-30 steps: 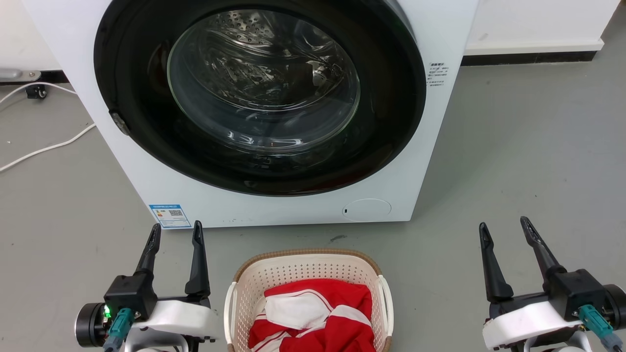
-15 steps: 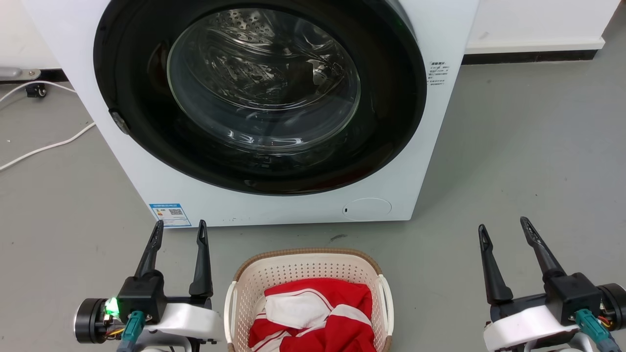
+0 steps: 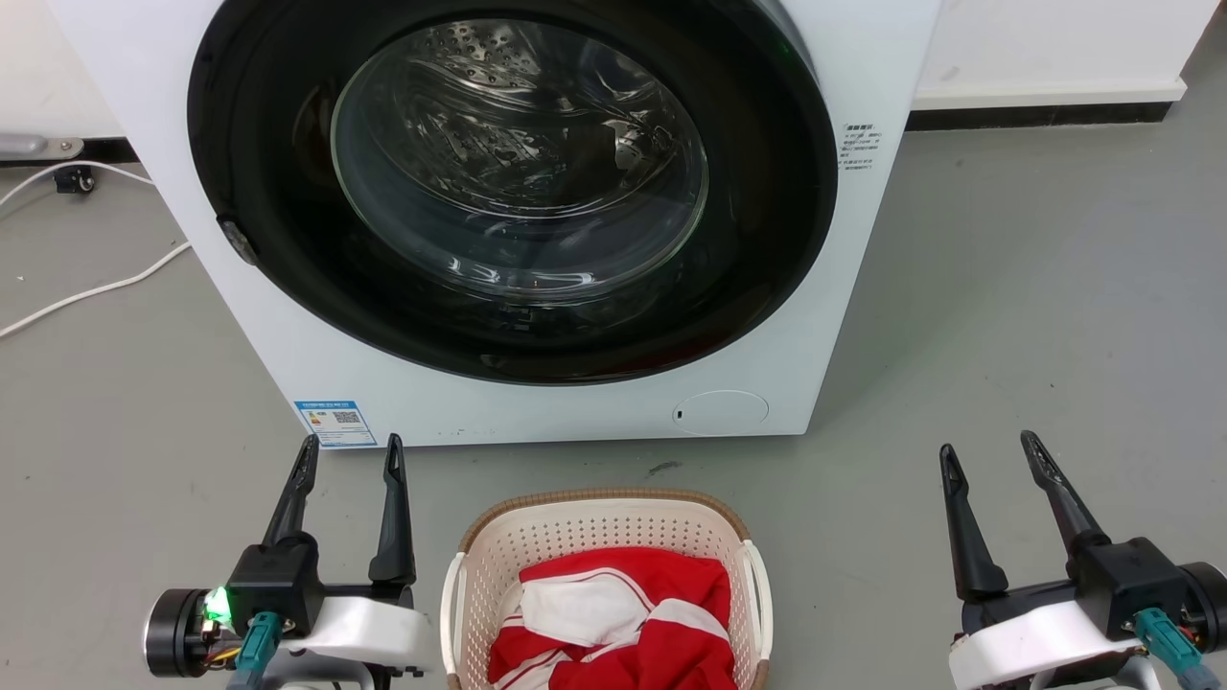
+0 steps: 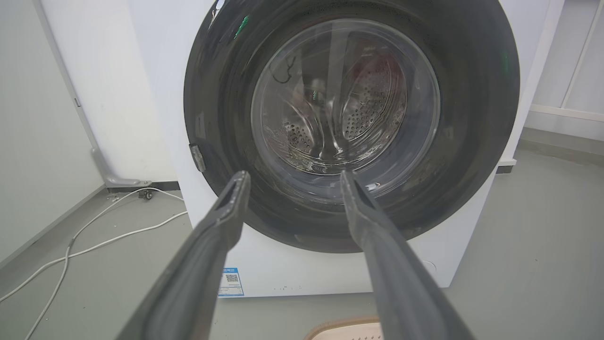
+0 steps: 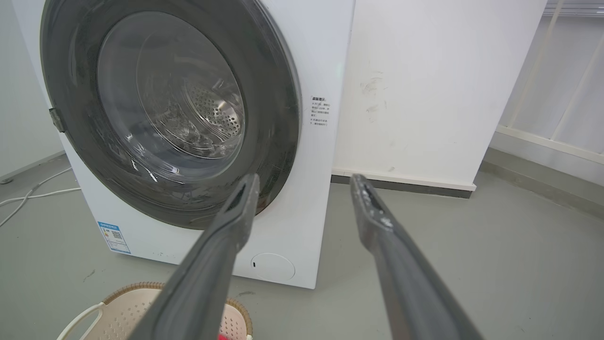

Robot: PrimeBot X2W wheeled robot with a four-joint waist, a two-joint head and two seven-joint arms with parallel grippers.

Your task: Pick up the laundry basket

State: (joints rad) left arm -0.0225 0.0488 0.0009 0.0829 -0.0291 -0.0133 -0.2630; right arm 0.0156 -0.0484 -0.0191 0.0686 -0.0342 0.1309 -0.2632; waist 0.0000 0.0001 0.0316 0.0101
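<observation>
Laundry basket sits on the grey floor at the bottom middle of the head view, just in front of the white washer and apart from it. Its brown woven-look rim faces up, white loop handles show on its left and right sides, and a red and white garment lies crumpled inside. The left end effector hovers just beside the basket's left side, its two dark fingers spread wide, holding nothing and clear of the basket, tips pointing toward the washer's base near a blue label. The right end effector hangs well apart from the basket on the right, over bare floor, fingers likewise spread wide and empty. The washer's round dark door has a glass window through which the perforated drum shows. In the right wrist view the basket lies at the lower left, partly behind one finger. A white cable trails across the floor left of the washer.
</observation>
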